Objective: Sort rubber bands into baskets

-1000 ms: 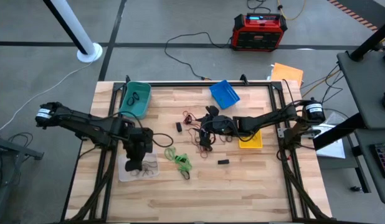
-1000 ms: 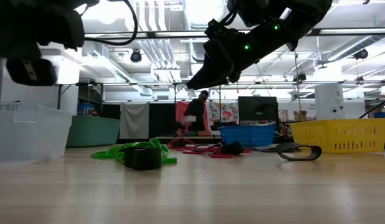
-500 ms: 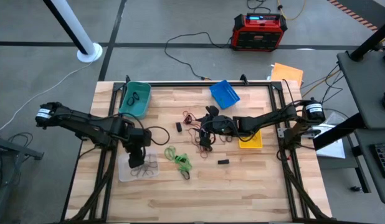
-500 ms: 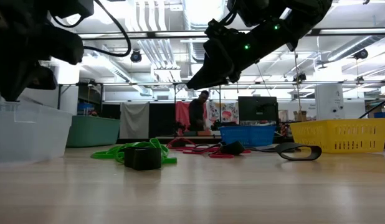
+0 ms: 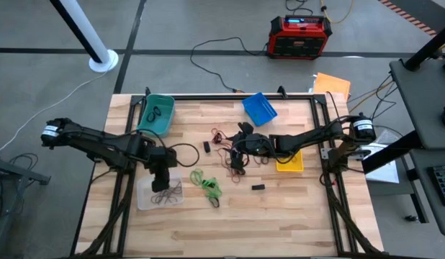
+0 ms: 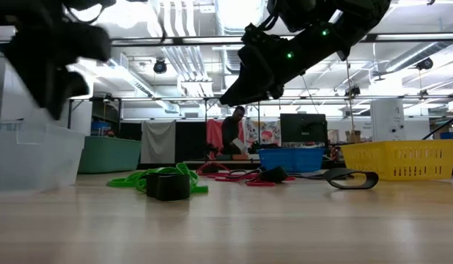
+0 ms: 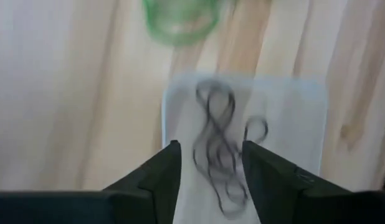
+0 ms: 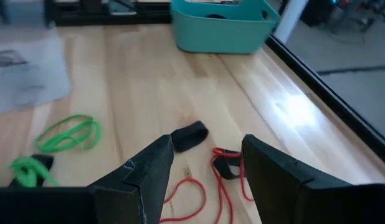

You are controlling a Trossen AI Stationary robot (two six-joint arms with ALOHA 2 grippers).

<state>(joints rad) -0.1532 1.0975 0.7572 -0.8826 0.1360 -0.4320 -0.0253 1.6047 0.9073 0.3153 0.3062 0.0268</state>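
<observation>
Since a second ago, left gripper moved over clear basket at 8 o'clock, fingers parted, dark bands dropped inside. Right gripper open over red bands.

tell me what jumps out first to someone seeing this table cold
Two dark arms reach in from either side. The left gripper hangs open above the clear tray with its dark bands, and the right gripper hovers open over the tangle of red bands mid-table. Bright green bands lie between them, with teal, blue and yellow baskets farther out.
</observation>
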